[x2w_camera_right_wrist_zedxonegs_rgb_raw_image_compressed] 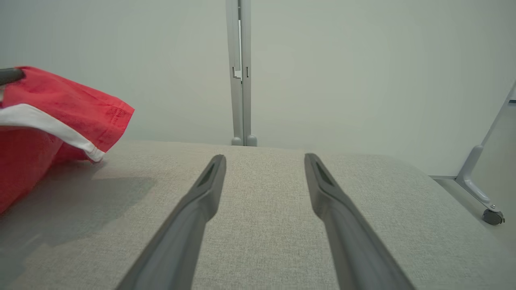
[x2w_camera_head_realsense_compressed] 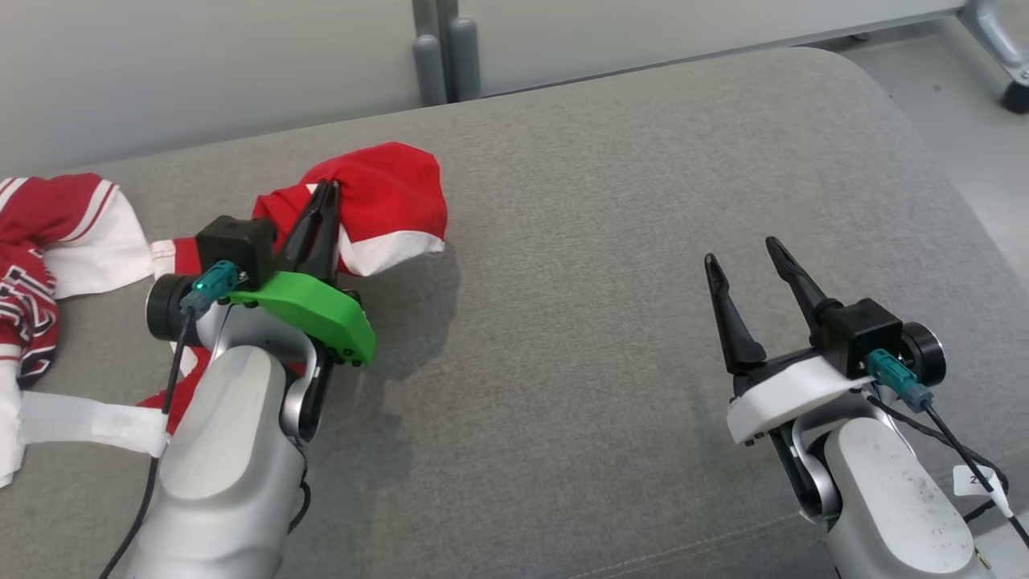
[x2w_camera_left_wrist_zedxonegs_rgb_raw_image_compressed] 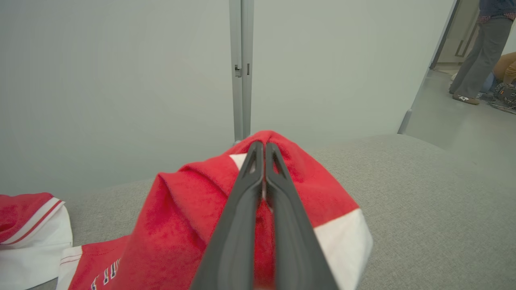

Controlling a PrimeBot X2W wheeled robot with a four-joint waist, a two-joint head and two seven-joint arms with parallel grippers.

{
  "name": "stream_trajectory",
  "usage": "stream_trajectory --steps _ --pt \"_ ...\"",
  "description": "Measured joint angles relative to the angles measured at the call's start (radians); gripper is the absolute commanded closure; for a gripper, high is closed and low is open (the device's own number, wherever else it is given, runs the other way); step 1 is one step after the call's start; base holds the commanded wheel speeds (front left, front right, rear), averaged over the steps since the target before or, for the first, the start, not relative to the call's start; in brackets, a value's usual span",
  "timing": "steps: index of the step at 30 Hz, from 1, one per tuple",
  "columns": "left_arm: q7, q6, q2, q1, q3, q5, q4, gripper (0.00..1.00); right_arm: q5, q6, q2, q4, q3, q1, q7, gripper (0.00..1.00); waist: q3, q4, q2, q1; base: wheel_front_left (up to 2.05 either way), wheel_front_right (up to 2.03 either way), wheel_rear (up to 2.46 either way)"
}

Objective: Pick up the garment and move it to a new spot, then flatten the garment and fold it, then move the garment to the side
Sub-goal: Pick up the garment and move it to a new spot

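Grey cushion (x2w_camera_head_realsense_compressed: 611,241) is taking up most of the head view, with a pale wall (x2w_camera_head_realsense_compressed: 201,64) running behind it. The red-and-white garment (x2w_camera_head_realsense_compressed: 386,189) is lying on the cushion's left part, its long axis running left to right across the robot's front. Its raised red end, edged with a white band, is pointing to the robot's right, toward the bare middle of the cushion. The other end is stopping short of the head view's left edge, and the left forearm is covering a middle stretch, so the full outline is hard to make out. The left gripper (x2w_camera_head_realsense_compressed: 325,189) is pinching a fold of the raised end, fingers pressed together on the cloth. The left wrist view is adding white lettering (x2w_camera_left_wrist_zedxonegs_rgb_raw_image_compressed: 109,274) at its bottom edge, too cut off to read. The right gripper (x2w_camera_head_realsense_compressed: 740,251) is hovering over bare cushion, well apart from the garment, fingers spread and holding nothing. The right wrist view is showing the raised end from the side, casting a shadow on the cushion. A person (x2w_camera_left_wrist_zedxonegs_rgb_raw_image_compressed: 479,52), cut off above the waist, is standing far off in the left wrist view. A caster (x2w_camera_right_wrist_zedxonegs_rgb_raw_image_compressed: 492,216) is sitting on the floor at the right.
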Motion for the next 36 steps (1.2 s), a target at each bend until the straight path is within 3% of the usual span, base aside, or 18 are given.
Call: stream_trajectory --steps 9,16,17,18,19,36 --pt "0.028 0.058 0.002 0.001 -0.135 -0.050 0.016 1.00 0.000 0.011 0.006 -0.014 0.012 -0.009 0.000 0.00 0.042 -0.106 0.0000 0.0000 0.00 0.00 0.00" --pt "0.012 0.088 0.006 0.009 -0.257 -0.099 0.036 1.00 0.000 0.018 0.009 -0.012 0.018 -0.025 0.000 0.00 0.085 -0.149 0.0000 0.0000 0.00 0.00 0.00" --pt "0.012 0.089 0.007 0.014 -0.272 -0.104 0.041 0.91 0.000 0.018 0.010 -0.009 0.018 -0.025 0.000 0.00 0.085 -0.150 0.0000 0.0000 0.00 0.00 0.00" --pt "0.012 0.089 0.007 0.022 -0.289 -0.110 0.044 0.09 0.000 0.018 0.010 -0.006 0.019 -0.025 0.000 0.00 0.084 -0.150 0.0000 0.0000 0.00 0.00 0.00" --pt "0.006 0.095 0.007 0.030 -0.302 -0.113 0.044 0.00 0.000 0.018 0.010 -0.005 0.019 -0.025 0.000 0.00 0.082 -0.149 0.0000 0.0000 0.00 0.00 0.00" --pt "-0.023 0.106 0.012 0.042 -0.441 -0.156 -0.019 0.00 0.000 0.017 0.005 0.018 -0.008 -0.003 0.000 0.00 0.025 -0.065 0.0000 0.0000 0.00 0.00 0.00"
